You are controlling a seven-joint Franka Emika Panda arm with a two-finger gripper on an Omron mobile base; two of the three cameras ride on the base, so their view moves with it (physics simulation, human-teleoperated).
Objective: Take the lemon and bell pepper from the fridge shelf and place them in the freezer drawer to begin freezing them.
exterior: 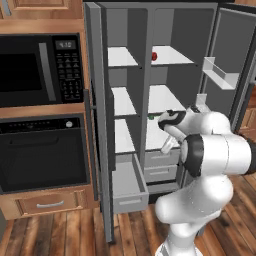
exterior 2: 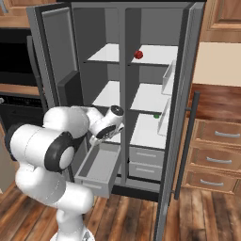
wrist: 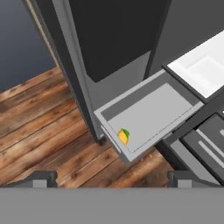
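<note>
The freezer drawer (wrist: 148,116) stands pulled out at the bottom of the fridge's left column, and the lemon (wrist: 124,136) lies inside it against the near front wall. The bell pepper (exterior 2: 138,54) sits on the fridge shelf (exterior 2: 157,55), the top board of the wider right column, at its left edge. The jaws (wrist: 111,178) hang spread wide and empty above the drawer.

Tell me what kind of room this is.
A home kitchen, rendered. An open grey fridge with white shelves stands beside a built-in microwave and wall oven, all set in wood cabinets over a plank floor.
</note>
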